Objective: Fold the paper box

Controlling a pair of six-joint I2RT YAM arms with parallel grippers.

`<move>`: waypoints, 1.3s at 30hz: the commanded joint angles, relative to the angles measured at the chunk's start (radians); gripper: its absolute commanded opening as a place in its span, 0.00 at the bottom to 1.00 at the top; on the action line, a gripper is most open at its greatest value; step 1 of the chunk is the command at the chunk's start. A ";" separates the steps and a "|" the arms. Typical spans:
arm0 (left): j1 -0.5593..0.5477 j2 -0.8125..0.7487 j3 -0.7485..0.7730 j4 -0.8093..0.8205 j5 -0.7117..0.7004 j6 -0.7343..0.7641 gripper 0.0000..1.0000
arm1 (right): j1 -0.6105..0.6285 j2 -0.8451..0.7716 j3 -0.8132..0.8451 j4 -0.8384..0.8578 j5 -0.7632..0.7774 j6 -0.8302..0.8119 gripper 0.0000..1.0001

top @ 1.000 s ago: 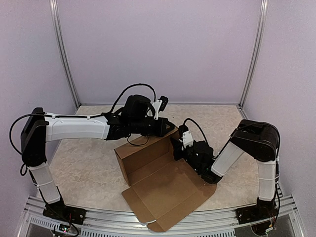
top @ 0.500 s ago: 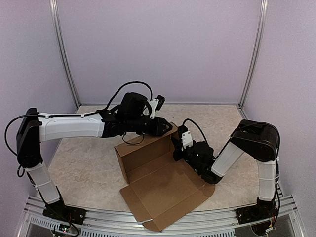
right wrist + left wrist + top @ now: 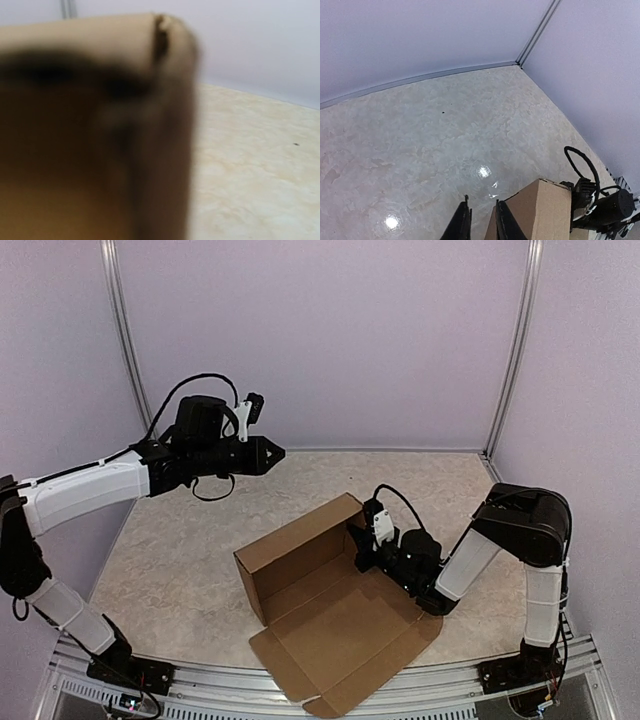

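Observation:
The paper box [image 3: 300,575] is brown cardboard in the middle of the table. Its back and left walls stand up, and its lid panel lies flat towards the near edge. My left gripper [image 3: 276,452] is slightly open and empty, raised well above the table to the back left of the box. In the left wrist view, my left gripper [image 3: 482,201] hangs over bare table with the box corner [image 3: 545,210] below it to the right. My right gripper [image 3: 361,546] is low at the box's right end wall and closed on it. Blurred cardboard [image 3: 90,125] fills the left part of the right wrist view and hides the fingers.
Lilac walls enclose the marbled table [image 3: 180,560] on three sides, with metal posts [image 3: 128,360] in the back corners. An aluminium rail [image 3: 200,682] runs along the near edge, and the box lid reaches over it. The right arm's black cable [image 3: 580,165] loops near the box.
My left gripper has let go of the box's back wall and swung up and to the back left. The back wall stays upright. My right gripper has stayed at the right end.

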State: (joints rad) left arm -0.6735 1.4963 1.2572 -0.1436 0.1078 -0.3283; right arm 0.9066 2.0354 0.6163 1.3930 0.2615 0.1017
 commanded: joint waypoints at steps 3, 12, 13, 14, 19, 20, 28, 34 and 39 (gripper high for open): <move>0.056 0.088 -0.153 0.152 0.194 -0.105 0.02 | -0.004 -0.017 -0.008 0.168 -0.143 0.004 0.00; 0.038 0.237 -0.219 0.370 0.394 -0.227 0.00 | -0.004 -0.009 0.024 0.153 -0.179 0.021 0.00; 0.029 0.257 -0.219 0.392 0.415 -0.240 0.00 | -0.004 -0.006 0.025 0.153 -0.178 0.024 0.00; 0.016 0.279 -0.216 0.407 0.434 -0.249 0.00 | -0.005 -0.005 0.026 0.155 -0.176 0.024 0.00; -0.032 0.350 -0.193 0.460 0.462 -0.287 0.00 | -0.004 -0.003 0.031 0.153 -0.178 0.027 0.00; -0.038 0.364 -0.191 0.471 0.466 -0.297 0.00 | -0.004 -0.003 0.032 0.149 -0.179 0.026 0.00; -0.058 0.424 -0.222 0.614 0.523 -0.392 0.00 | -0.004 0.000 0.031 0.144 -0.170 0.021 0.00; -0.078 0.455 -0.213 0.646 0.543 -0.412 0.00 | -0.004 0.011 0.027 0.159 -0.184 0.032 0.00; -0.080 0.474 -0.199 0.667 0.557 -0.424 0.00 | -0.004 0.009 0.023 0.159 -0.197 0.034 0.00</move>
State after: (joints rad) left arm -0.7143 1.9377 1.0447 0.4591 0.5793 -0.7345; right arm 0.8974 2.0331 0.6365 1.3643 0.1051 0.1246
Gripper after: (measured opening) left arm 0.002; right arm 0.013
